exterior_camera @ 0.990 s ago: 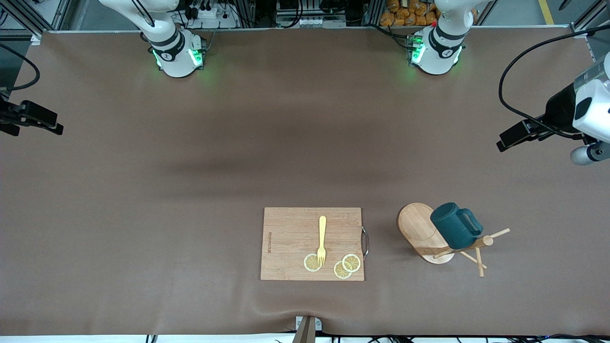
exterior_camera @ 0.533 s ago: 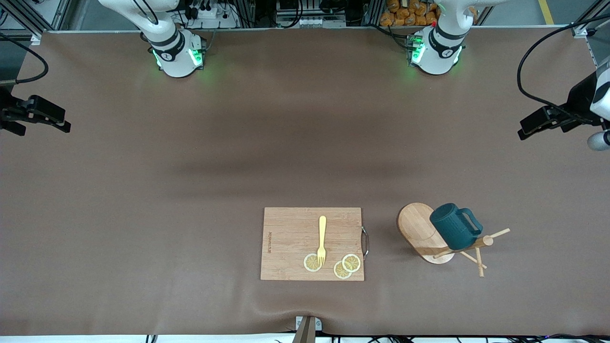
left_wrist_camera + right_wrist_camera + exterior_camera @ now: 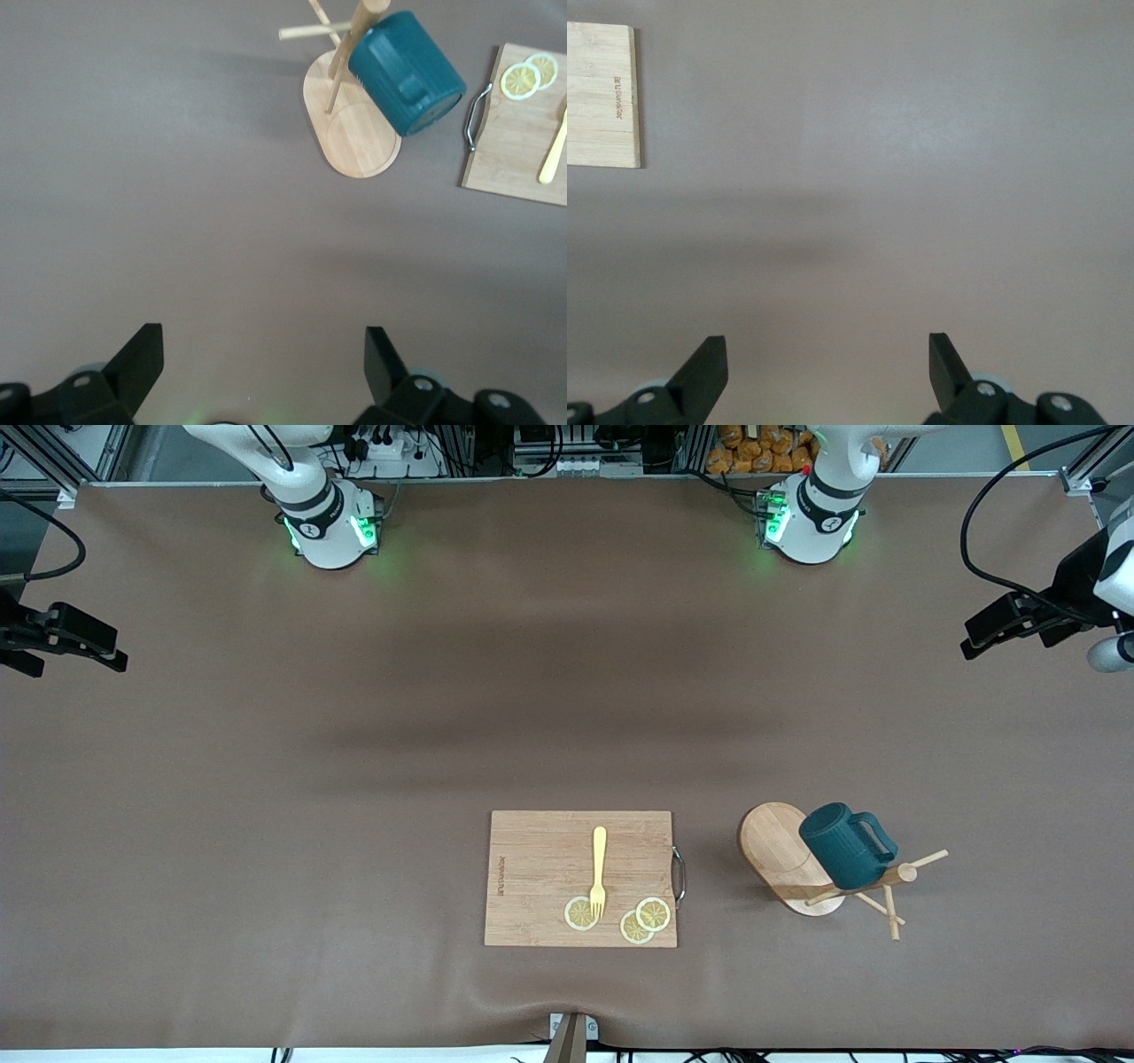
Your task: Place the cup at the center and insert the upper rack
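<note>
a brown mat covers the desk (image 3: 354, 779) edge to edge, with a soft dark shadow band across its middle. along its top edge stand aluminium frame posts (image 3: 53, 456), tangled black cables (image 3: 567, 443) and a yellow floor stripe (image 3: 1016, 447).

The front camera looks steeply down from high, facing the bases at 12 o'clock. Both wrist cameras look down at the worktop (image 3: 266, 779) from well above. All three share the board (image 3: 540, 868); the left adds the rack (image 3: 354, 133).

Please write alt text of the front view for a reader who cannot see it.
A teal cup hangs on a wooden mug tree, beside a cutting board holding a fork and lemon slices. Both grippers wait open.
</note>
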